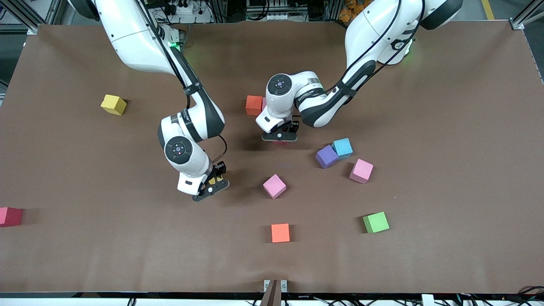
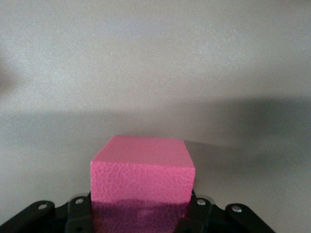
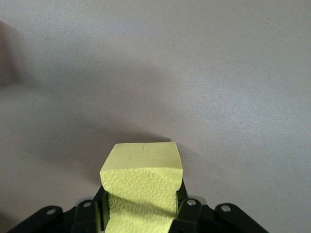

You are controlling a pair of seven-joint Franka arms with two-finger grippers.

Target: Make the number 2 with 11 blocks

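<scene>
My left gripper (image 1: 279, 137) is shut on a pink block (image 2: 141, 170), low over the table's middle; in the left wrist view (image 2: 141, 213) the fingers clamp its sides. Just farther from the camera, a red-orange block (image 1: 254, 105) lies with a pink block (image 1: 264, 103) beside it, mostly hidden by the hand. My right gripper (image 1: 211, 189) is shut on a yellow block (image 3: 143, 170), squeezing it, above bare table. Loose blocks: pink (image 1: 274, 186), orange (image 1: 280, 233), green (image 1: 375, 222), pink (image 1: 361, 171), purple (image 1: 326, 156), light blue (image 1: 342, 148). No digit shape shows.
A second yellow block (image 1: 113, 104) lies toward the right arm's end of the table. A dark red block (image 1: 9, 216) sits at that end's edge. The brown table (image 1: 446, 191) is bare toward the left arm's end.
</scene>
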